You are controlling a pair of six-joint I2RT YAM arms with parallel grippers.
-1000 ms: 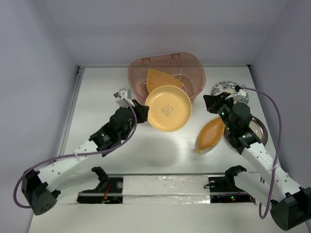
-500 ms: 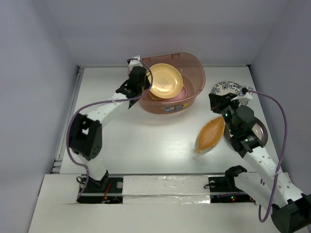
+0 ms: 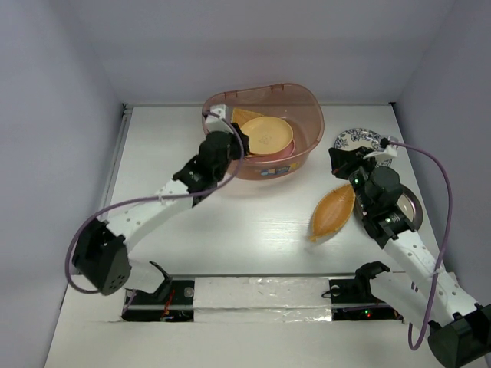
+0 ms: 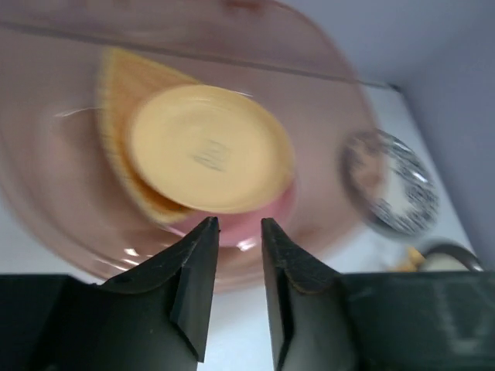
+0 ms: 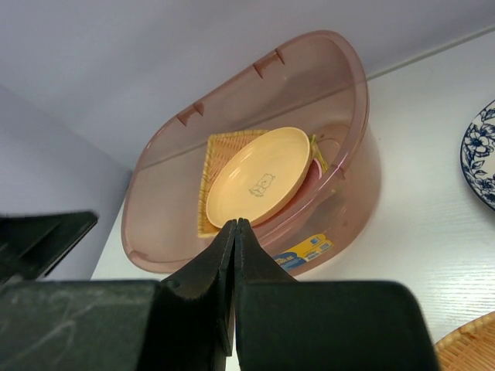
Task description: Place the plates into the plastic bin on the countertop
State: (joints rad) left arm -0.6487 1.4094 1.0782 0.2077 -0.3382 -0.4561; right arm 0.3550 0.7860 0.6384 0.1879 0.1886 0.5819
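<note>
The plastic bin [image 3: 307,115] stands at the back centre of the countertop [image 3: 253,230]. In it the yellow-orange plate [image 3: 266,136] lies tilted on a leaf-shaped plate [image 3: 242,116] and the pink plate [image 3: 285,153]. My left gripper [image 3: 239,139] is at the bin's near-left rim, slightly open and empty; its view shows the yellow plate [image 4: 209,147] just ahead of it. My right gripper [image 3: 341,161] is shut and empty, right of the bin. The second leaf-shaped plate [image 3: 334,212], the floral plate [image 3: 354,139] and the metal-rimmed plate [image 3: 409,205] lie on the counter by the right arm.
Pale walls close in the counter at the back and both sides. The right arm covers part of the metal-rimmed plate. The bin's label [image 5: 308,250] faces the front. The floral plate [image 5: 479,154] shows at the right edge of the right wrist view.
The left gripper carried the yellow-orange plate from above the counter into the bin, let it go and drew back to the bin's near-left rim. The right arm has hardly moved.
</note>
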